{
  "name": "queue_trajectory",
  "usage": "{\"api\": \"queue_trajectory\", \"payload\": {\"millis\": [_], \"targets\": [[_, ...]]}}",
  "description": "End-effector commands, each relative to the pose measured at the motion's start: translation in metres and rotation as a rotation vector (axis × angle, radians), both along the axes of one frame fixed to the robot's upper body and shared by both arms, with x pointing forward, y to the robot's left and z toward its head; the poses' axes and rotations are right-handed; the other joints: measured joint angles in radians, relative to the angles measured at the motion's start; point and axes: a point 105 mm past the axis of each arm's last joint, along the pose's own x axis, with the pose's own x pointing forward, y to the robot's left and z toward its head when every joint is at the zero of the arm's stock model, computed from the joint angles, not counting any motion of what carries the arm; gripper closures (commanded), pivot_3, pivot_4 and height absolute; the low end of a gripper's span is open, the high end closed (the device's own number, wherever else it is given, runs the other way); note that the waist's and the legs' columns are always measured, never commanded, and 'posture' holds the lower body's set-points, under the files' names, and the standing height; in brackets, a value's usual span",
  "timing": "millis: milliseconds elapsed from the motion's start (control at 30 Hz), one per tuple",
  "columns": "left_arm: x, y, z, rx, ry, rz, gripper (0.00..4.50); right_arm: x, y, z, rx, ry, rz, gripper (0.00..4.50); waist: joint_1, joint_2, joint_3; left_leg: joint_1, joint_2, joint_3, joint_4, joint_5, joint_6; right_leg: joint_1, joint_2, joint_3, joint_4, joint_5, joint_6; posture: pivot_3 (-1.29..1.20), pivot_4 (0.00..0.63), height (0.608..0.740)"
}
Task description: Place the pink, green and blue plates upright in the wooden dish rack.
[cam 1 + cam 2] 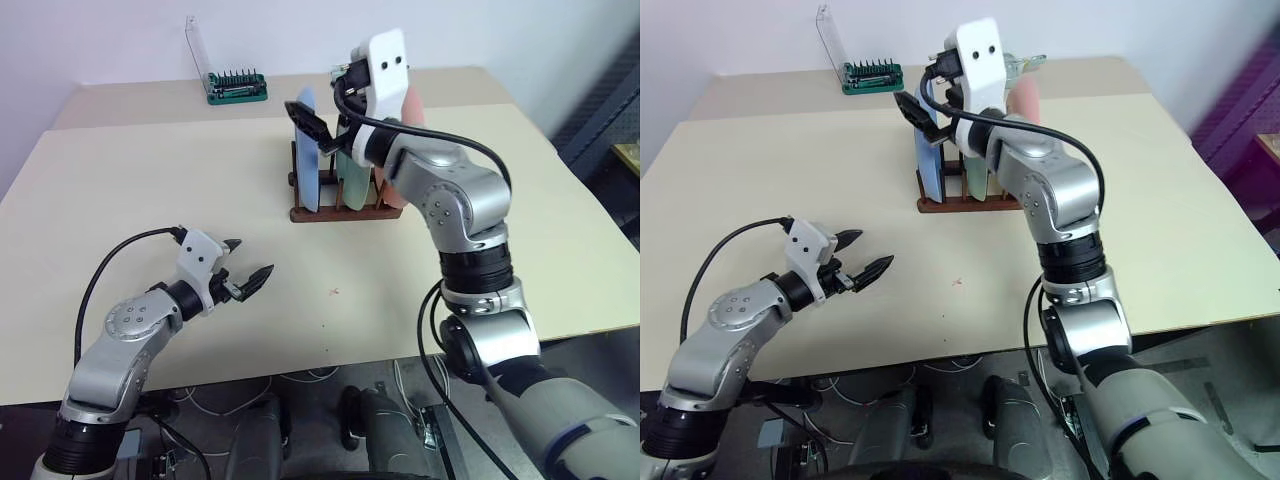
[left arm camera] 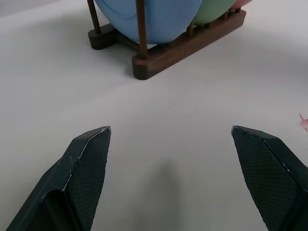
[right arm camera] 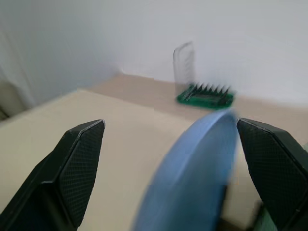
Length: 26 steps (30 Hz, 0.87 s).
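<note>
Both fingers of the right gripper (image 1: pixel 318 110) stand spread above the blue plate's (image 1: pixel 307 160) rim, gripping nothing. Blue, green plate (image 1: pixel 350 178) and pink plate (image 1: pixel 400 150) stand upright in the wooden dish rack (image 1: pixel 340 212). Nearer, the left gripper (image 1: pixel 248 270) gapes empty over the table (image 1: pixel 150 180).

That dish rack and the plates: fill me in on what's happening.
All three plates stand upright in the wooden dish rack: blue plate, green plate, pink plate. The right hand is open above the blue plate's rim, not gripping it. The left hand hovers open over the table, holding nothing.
</note>
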Motion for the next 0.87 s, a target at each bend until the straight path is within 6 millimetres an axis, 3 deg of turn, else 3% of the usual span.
{"api": "queue_trajectory", "payload": {"millis": [33, 167, 267, 333, 500, 867], "targets": [[0.001, -0.003, 0.007, 0.007, -0.039, -0.009, 0.36, -0.038, -0.025, 0.020, -0.053, -0.225, 0.123, 0.04, 0.002, 0.000, 0.000, -0.001, -0.001, 0.000, 0.000, 0.000, 0.000, 0.000, 0.000, 0.000, -0.001, 0.000, 0.001, 0.00, 0.150, 0.730], [0.007, 0.011, 0.002, 0.039, -0.047, 0.040, 0.36, -0.045, -0.111, -0.027, -0.195, -0.078, 0.037, 0.04, 0.022, -0.001, 0.000, 0.000, -0.002, 0.000, 0.001, -0.001, 0.002, 0.002, -0.001, -0.001, -0.002, -0.001, 0.001, 0.00, 0.150, 0.730], [0.016, 0.022, -0.001, 0.057, -0.054, 0.085, 0.36, -0.047, -0.153, -0.059, -0.225, 0.057, -0.041, 0.04, 0.020, 0.001, 0.001, 0.000, -0.003, 0.000, 0.002, -0.002, 0.003, 0.002, -0.003, 0.000, -0.003, -0.003, -0.002, 0.00, 0.150, 0.730], [0.022, 0.028, -0.002, 0.066, -0.063, 0.111, 0.36, -0.050, -0.170, -0.077, -0.219, 0.120, -0.062, 0.04, 0.017, 0.001, 0.001, 0.001, -0.003, 0.000, 0.002, -0.002, 0.002, 0.002, -0.001, 0.000, -0.003, -0.002, -0.003, 0.00, 0.150, 0.730], [0.023, 0.042, -0.008, 0.091, -0.067, 0.153, 0.36, -0.045, -0.183, -0.116, -0.252, 0.192, -0.126, 0.04, 0.013, 0.003, 0.000, 0.003, -0.002, 0.000, 0.002, -0.002, 0.002, 0.002, 0.001, 0.000, -0.002, -0.002, -0.003, 0.00, 0.150, 0.730], [0.024, 0.052, -0.013, 0.091, -0.086, 0.241, 0.36, -0.025, -0.176, -0.140, -0.231, 0.198, -0.135, 0.04, 0.022, 0.003, 0.000, 0.002, -0.002, 0.000, 0.003, -0.002, 0.002, 0.003, -0.002, 0.000, -0.002, -0.002, -0.003, 0.00, 0.150, 0.730]]}}
